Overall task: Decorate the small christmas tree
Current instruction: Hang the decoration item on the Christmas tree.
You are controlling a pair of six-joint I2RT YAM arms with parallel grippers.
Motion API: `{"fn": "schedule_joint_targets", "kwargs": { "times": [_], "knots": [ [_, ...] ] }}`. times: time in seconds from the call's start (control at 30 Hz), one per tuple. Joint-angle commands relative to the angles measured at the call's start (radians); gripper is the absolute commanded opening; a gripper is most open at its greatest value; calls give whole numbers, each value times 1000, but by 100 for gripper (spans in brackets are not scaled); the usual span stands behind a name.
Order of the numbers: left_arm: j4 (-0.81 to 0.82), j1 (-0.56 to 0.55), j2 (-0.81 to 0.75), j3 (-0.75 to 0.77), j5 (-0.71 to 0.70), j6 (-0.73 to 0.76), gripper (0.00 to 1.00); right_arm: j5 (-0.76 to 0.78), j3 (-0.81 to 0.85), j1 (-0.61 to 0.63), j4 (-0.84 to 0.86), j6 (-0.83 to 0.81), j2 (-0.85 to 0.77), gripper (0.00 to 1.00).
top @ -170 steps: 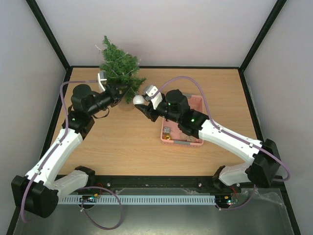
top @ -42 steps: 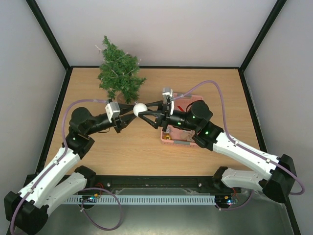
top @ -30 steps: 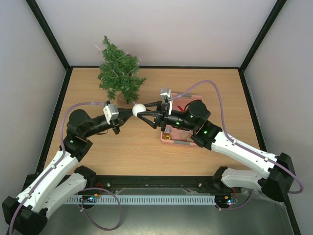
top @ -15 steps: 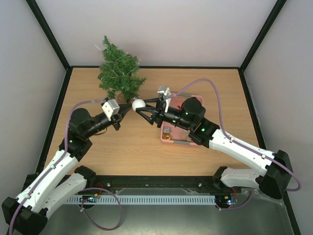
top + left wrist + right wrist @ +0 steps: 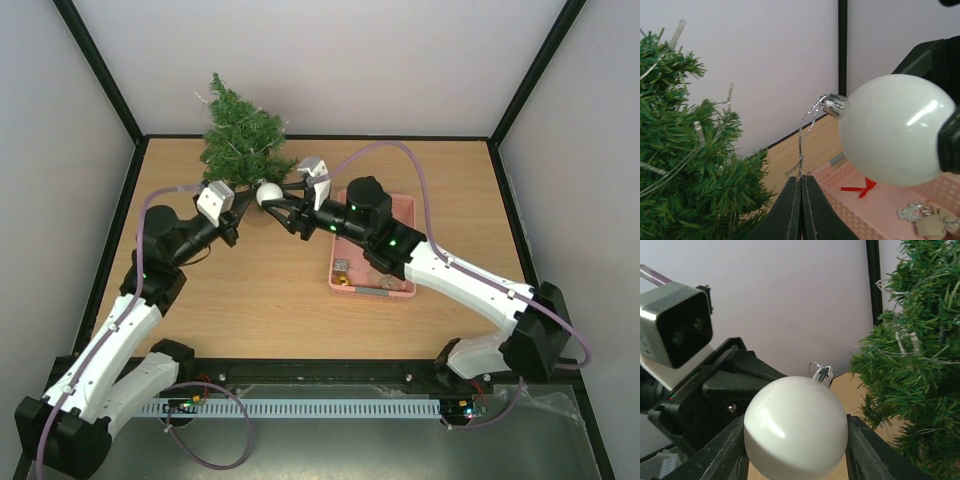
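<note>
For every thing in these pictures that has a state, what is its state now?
small christmas tree: upright, strung with clear lights.
left hand: shut on the silver loop.
right hand: shut on the white ball.
silver loop: pinched, attached to the ball's cap.
white ball: held up close to the tree, not hung.
pink basket: open, a red bow inside.

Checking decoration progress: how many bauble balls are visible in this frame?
1. The white bauble sits between the right gripper's jaws beside the small christmas tree, its silver loop pinched by the left gripper. The tree's far side is hidden.
</note>
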Motion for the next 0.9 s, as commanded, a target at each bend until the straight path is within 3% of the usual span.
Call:
{"fn": "schedule_joint_targets", "kwargs": {
  "times": [0.0,0.33,0.87],
  "knots": [
    [33,49,35,50,19,-31,2,18,85,-27,-28,-50,65,42],
    [44,126,115,58,120,-97,2,-40,127,-119,21,-31,169,42],
    [6,130,282,145,83,-129,2,-49,204,-131,-23,-82,259,42]
  ]
}}
